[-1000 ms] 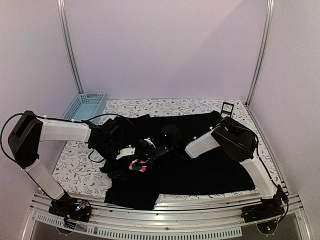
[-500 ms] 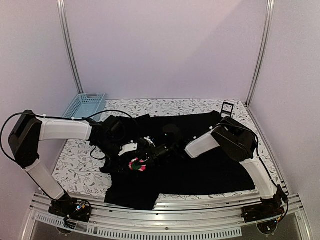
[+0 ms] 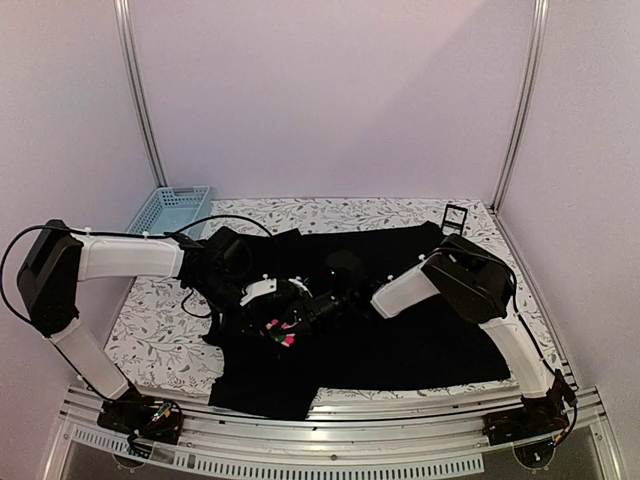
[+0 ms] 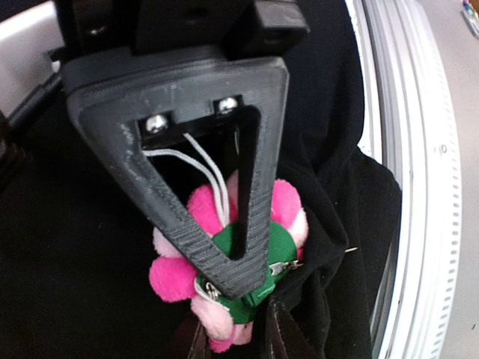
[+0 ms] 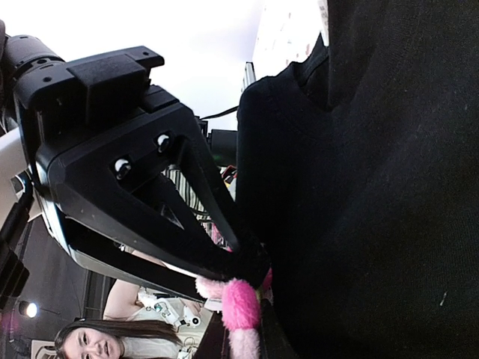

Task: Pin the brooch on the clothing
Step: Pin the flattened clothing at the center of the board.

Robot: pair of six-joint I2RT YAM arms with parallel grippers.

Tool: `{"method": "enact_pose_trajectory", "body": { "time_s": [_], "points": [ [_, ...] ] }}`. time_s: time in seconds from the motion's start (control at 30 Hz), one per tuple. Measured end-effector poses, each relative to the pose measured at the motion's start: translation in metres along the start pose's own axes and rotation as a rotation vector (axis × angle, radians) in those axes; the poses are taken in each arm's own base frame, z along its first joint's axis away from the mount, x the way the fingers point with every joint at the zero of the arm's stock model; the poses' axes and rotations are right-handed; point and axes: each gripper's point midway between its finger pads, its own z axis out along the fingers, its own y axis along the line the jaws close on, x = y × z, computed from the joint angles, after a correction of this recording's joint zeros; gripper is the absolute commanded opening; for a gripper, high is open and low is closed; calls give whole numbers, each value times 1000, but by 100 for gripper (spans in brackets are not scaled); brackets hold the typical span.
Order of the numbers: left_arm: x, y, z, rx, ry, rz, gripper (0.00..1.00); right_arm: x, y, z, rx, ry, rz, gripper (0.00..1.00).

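The clothing (image 3: 420,330) is a black shirt spread over the table. The brooch (image 3: 287,335), with pink petals, sits at a raised fold near the shirt's left side. Both grippers meet there. In the left wrist view the brooch (image 4: 176,273) shows its green back and metal pin against the clothing (image 4: 337,187). My left gripper (image 4: 233,340) is shut on its lower petals, and the right gripper's (image 4: 236,280) black triangular tip lies across the green back. In the right wrist view my right gripper (image 5: 241,340) is shut on a pink petal of the brooch (image 5: 239,303), beside the clothing (image 5: 374,187).
A light-blue basket (image 3: 170,212) stands at the back left. A small black stand (image 3: 455,215) is at the back right corner. Patterned tablecloth (image 3: 150,340) shows left of the shirt. A metal rail (image 3: 400,405) runs along the near edge.
My left gripper has slid right over the brooch and its jaws have closed in on it. The brooch is now mostly covered from above. The right arm has stayed put.
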Motion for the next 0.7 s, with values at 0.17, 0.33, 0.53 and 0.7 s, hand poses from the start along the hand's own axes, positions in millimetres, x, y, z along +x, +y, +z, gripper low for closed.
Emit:
{"method": "enact_pose_trajectory", "body": {
  "time_s": [0.17,0.33,0.53,0.7],
  "points": [
    [-1,-2,1,8,-4,-57,37,1,0,0,-1,4,4,0],
    [-1,-6,4,22,-14,-117,41,2,0,0,-4,5,8,0],
    [-2,-13,7,63,-36,-171,56,1,3,-1,-13,2,4,0],
    [-3,-19,4,105,-57,-182,52,2,4,-2,-20,-5,-9,0]
  ]
}}
